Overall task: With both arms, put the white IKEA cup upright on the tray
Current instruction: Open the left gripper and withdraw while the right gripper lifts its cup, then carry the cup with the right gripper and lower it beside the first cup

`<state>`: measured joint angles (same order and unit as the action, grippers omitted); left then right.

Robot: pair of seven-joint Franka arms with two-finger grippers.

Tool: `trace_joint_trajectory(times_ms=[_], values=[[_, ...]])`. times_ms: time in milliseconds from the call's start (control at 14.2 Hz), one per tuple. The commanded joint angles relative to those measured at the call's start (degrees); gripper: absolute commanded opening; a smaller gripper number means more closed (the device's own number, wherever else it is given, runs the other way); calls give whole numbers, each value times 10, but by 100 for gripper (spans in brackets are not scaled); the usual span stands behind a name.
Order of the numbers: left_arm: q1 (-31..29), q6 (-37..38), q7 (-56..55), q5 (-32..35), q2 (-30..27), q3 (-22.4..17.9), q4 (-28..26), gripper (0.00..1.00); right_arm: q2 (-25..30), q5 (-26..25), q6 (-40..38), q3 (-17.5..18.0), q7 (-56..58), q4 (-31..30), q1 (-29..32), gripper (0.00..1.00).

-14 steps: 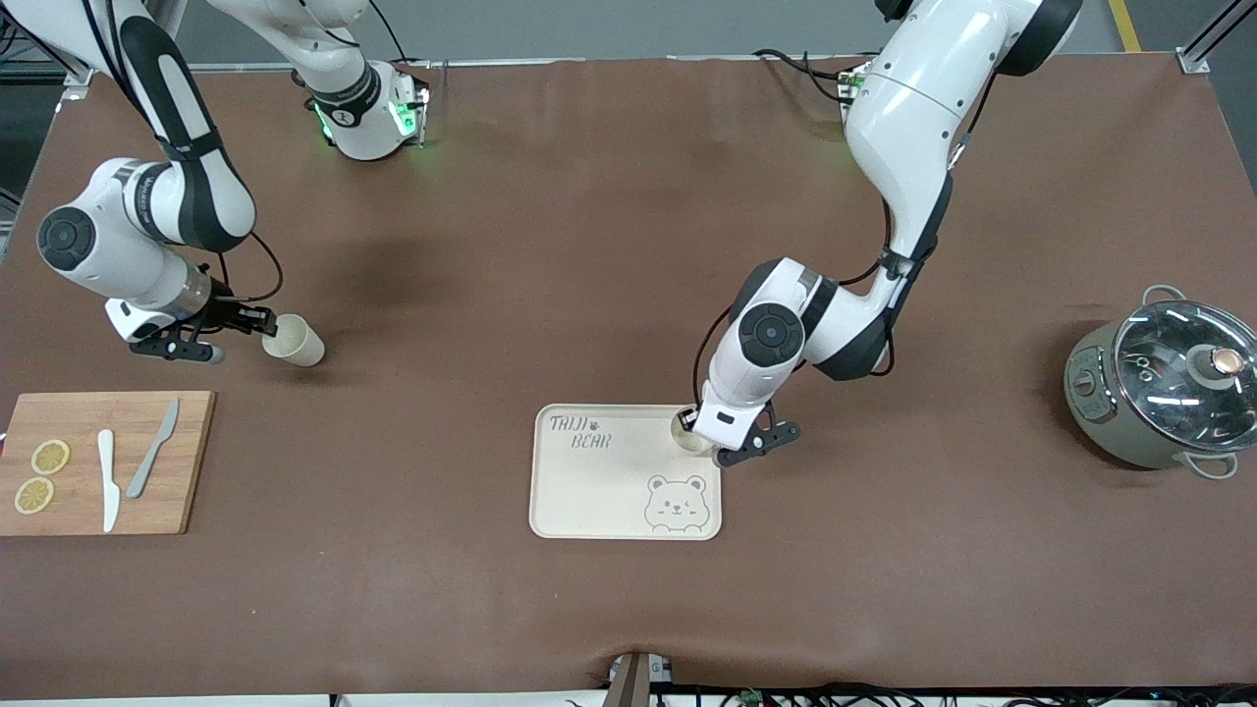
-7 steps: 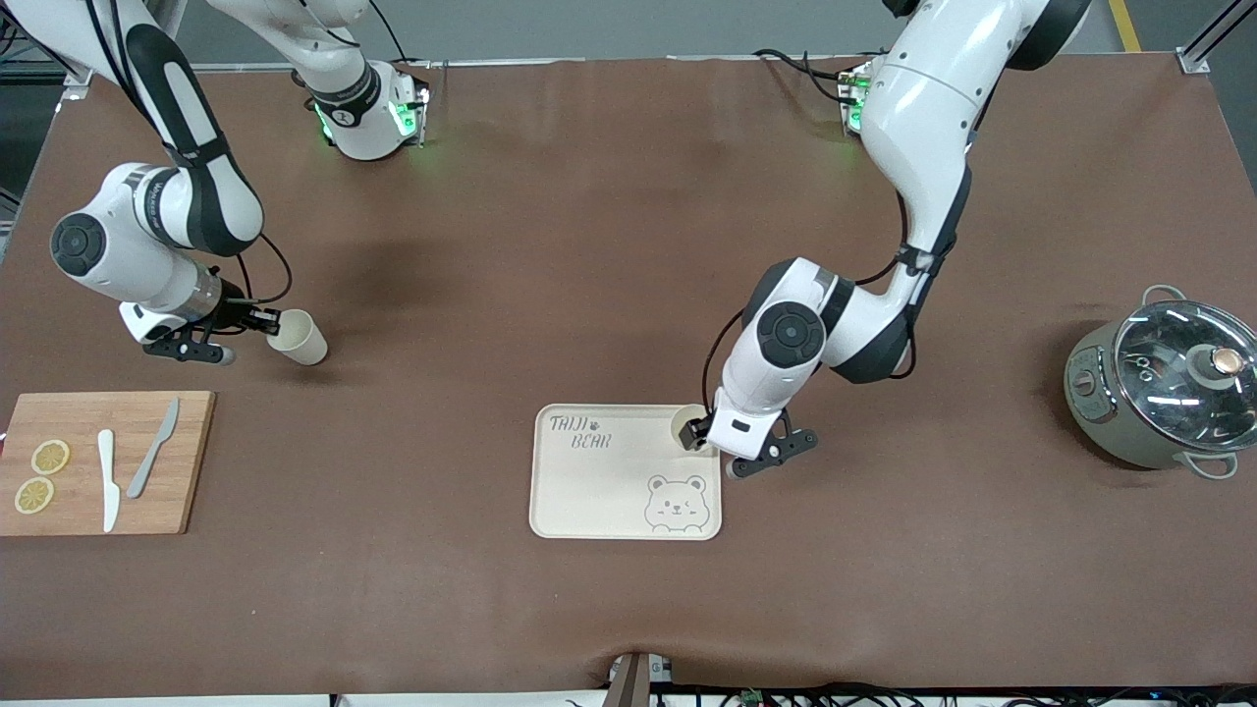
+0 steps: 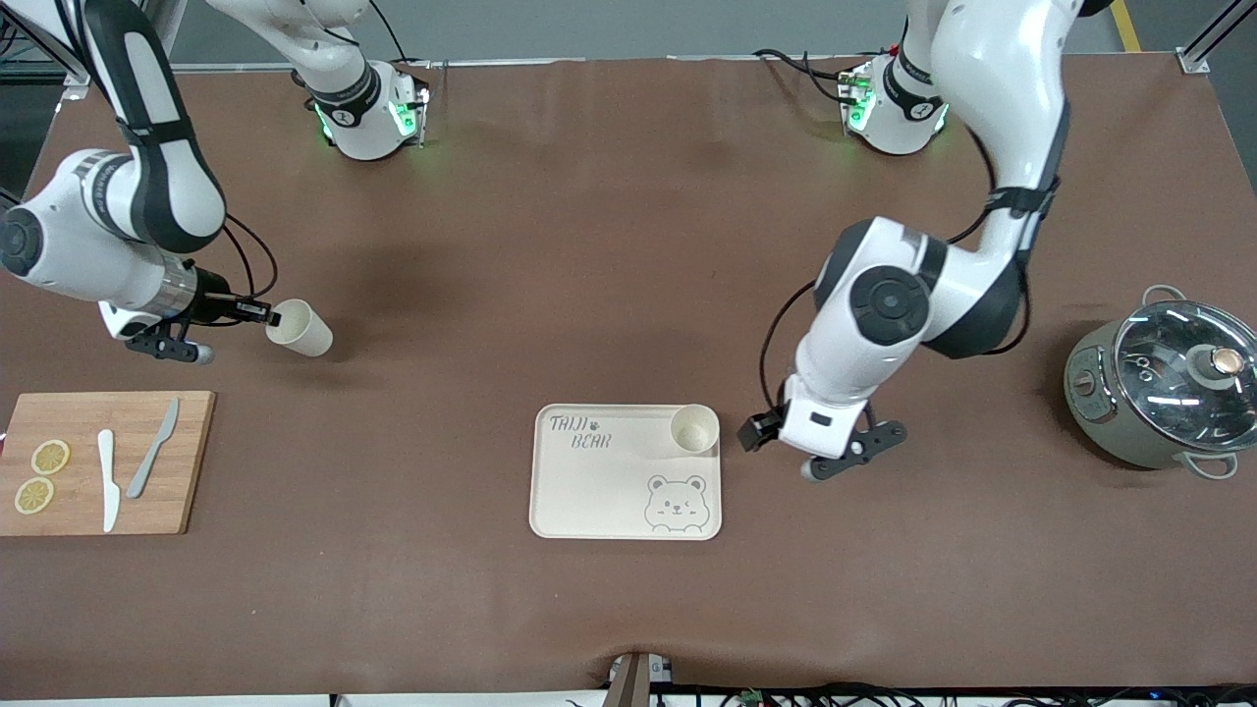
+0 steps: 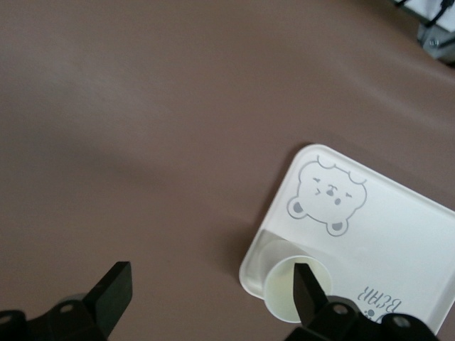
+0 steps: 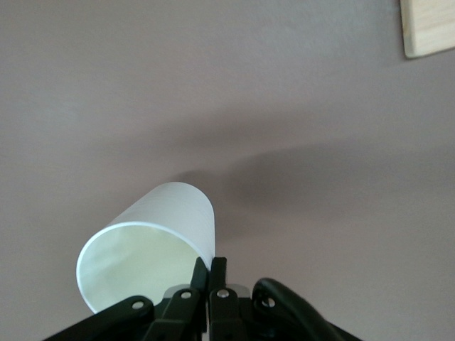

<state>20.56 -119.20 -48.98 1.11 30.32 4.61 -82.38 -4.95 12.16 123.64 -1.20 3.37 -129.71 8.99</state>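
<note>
Front view: one cup (image 3: 694, 429) stands upright in the tray's (image 3: 599, 491) upper-right corner; the left end effector (image 3: 786, 454), spread wide and empty, hangs just right of it. Left wrist view: same cup (image 4: 288, 288), free. Right wrist view: the right end effector (image 5: 210, 273), shut, pinches a tilted second cup's (image 5: 149, 245) rim — probably light, thin-walled, slippery, so grip gently at the rim.

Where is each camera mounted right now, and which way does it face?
Front view: high across the table, facing both arms' bases; shows both arms, the tray, cutting board and pot.
Left wrist view: on the left arm, looking down past the open left gripper at the upright cup on the tray.
Right wrist view: on the right arm, looking at the tilted cup pinched by the right gripper.
Shared: front and left wrist views both show the tray's cup.
</note>
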Motion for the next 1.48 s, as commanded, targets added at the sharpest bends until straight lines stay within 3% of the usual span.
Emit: trace_joint_trajectory(times_ms=[0, 211, 493, 704, 1268, 1408], values=[[-31, 55, 75, -6, -51, 0, -13, 100, -11, 15, -13, 1, -61, 35, -9, 0], [-74, 107, 135, -7, -97, 2, -15, 100, -34, 15, -33, 1, -183, 96, -59, 0], [-100, 161, 159, -6, -138, -1, -15, 100, -134, 15, -53, 1, -323, 215, -138, 0], [-123, 201, 171, 5, -164, -1, -15, 100, -216, 15, -53, 1, -489, 319, -212, 0], [-216, 267, 322, 28, -227, 1, -13, 100, -360, 16, -39, 1, -857, 523, -360, 0], [-217, 285, 325, 28, -241, 0, -13, 100, -378, 15, -14, 1, -907, 538, -383, 0]])
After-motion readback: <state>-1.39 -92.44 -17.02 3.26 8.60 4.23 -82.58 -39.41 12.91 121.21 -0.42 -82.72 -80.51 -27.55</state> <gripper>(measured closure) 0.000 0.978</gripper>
